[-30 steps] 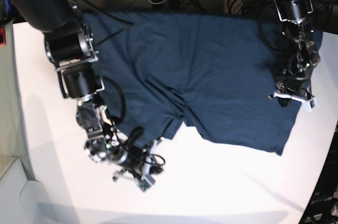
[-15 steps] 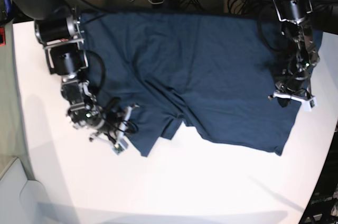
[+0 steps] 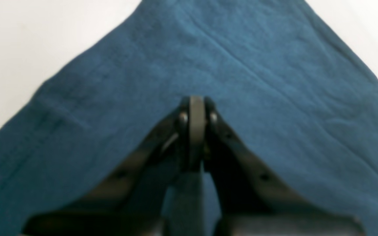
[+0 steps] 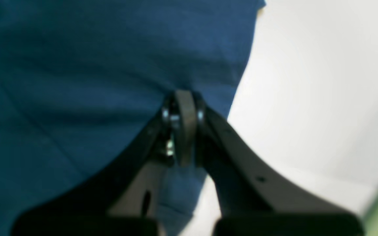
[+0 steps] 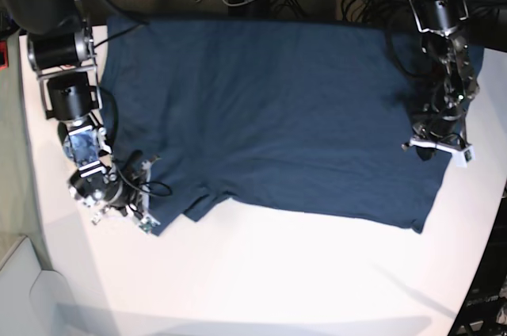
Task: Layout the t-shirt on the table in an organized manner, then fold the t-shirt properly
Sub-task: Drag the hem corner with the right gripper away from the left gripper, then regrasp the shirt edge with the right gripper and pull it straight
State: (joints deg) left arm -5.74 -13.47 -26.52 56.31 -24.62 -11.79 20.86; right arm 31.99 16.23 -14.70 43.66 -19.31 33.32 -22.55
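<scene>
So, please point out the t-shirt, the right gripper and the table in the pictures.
t-shirt (image 5: 293,114): base view, middle of the spread blue cloth.
right gripper (image 4: 185,98): right wrist view, tips of the shut jaws.
table (image 5: 317,280): base view, bare white top below the shirt.

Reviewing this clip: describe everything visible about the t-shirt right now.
The t-shirt is plain dark navy, soft-looking knit, spread mostly flat and lightly creased across the white table. Its near-left corner stays bunched. The right gripper is shut on that edge; the left gripper is shut on cloth at the opposite side.
</scene>
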